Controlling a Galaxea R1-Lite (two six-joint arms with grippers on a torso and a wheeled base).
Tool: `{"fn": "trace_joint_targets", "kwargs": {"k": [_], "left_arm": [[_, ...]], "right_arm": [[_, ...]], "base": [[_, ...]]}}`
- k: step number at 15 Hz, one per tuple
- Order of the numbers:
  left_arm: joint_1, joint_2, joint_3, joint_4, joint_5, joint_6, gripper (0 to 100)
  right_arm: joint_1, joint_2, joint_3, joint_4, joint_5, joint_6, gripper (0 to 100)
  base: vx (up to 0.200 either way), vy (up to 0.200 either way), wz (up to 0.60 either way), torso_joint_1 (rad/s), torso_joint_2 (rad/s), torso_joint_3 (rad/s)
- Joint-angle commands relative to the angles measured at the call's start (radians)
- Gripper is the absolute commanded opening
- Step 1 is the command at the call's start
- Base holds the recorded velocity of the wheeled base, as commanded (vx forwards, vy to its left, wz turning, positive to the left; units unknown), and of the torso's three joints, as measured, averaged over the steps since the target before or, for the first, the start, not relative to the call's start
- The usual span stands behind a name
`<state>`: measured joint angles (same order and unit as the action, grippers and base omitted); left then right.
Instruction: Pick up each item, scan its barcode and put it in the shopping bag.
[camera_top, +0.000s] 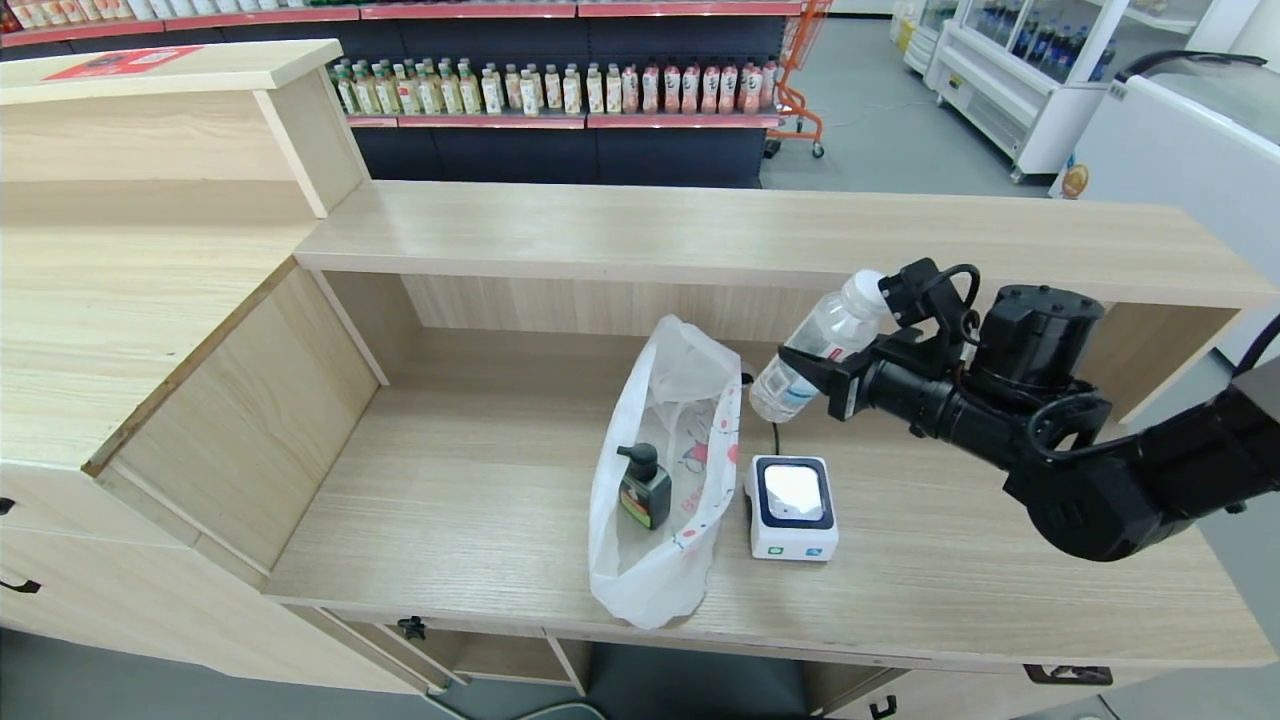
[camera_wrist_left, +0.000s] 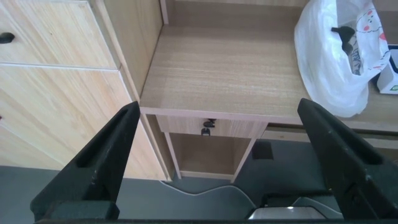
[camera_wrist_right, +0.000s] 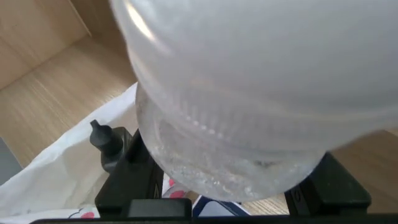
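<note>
Grips a clear bottle (camera_top: 815, 350) in the right claw (camera_top: 838, 325), fingers closed on its body from either side. Carries it tilted, white cap up, base down toward the bag (camera_top: 665, 560). Hangs well above the counter (camera_top: 480, 480), touching nothing on it. Has the scanner (camera_top: 792, 505) below the claw and nearer the robot, screen up, cable running back under the bottle. Has the bag to the claw's left and lower, lying open on the counter just beside the scanner, with a dark pump bottle (camera_top: 645, 490) inside. From the right wrist, looks past the bottle's base onto the pump bottle and the bag's white rim beneath. Spreads the left claw (camera_wrist_left: 219, 106) wide, nothing between its fingers, out before the counter's front edge and higher than its top. Has cabinet fronts (camera_wrist_left: 56, 74) off to one side of that claw, and the bag well ahead of it, on the counter.
</note>
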<state>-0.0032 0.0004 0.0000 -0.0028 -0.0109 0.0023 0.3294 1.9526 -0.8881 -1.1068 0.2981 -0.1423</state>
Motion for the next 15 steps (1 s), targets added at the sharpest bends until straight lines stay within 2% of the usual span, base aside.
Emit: {"fn": "trace_joint_targets", "kwargs": {"k": [1, 5, 7, 9, 11, 15], "left_arm": [[0.000, 0.000, 0.000, 0.000, 0.000, 0.001, 100], [0.000, 0.000, 0.000, 0.000, 0.000, 0.001, 100], [0.000, 0.000, 0.000, 0.000, 0.000, -0.002, 100], [0.000, 0.001, 0.000, 0.000, 0.000, -0.002, 100], [0.000, 0.001, 0.000, 0.000, 0.000, -0.002, 100], [0.000, 0.000, 0.000, 0.000, 0.000, -0.002, 100]], "right_arm": [[0.013, 0.028, -0.005, -0.002, 0.012, 0.000, 0], [0.025, 0.066, -0.037, -0.004, 0.018, -0.002, 0], [0.025, 0.120, -0.101, -0.004, 0.016, -0.005, 0], [0.031, 0.151, -0.112, -0.007, 0.018, -0.002, 0], [0.031, 0.203, -0.109, -0.061, 0.019, 0.001, 0], [0.033, 0.293, -0.115, -0.153, 0.090, 0.007, 0]], "base": [[0.000, 0.200, 0.00, -0.012, -0.01, -0.002], [0.000, 0.200, 0.00, 0.007, 0.00, 0.006], [0.000, 0.000, 0.00, 0.000, 0.00, 0.000], [0.000, 0.000, 0.00, 0.000, 0.00, 0.000], [0.000, 0.000, 0.00, 0.000, 0.00, 0.000], [0.000, 0.000, 0.00, 0.000, 0.00, 0.000]]}}
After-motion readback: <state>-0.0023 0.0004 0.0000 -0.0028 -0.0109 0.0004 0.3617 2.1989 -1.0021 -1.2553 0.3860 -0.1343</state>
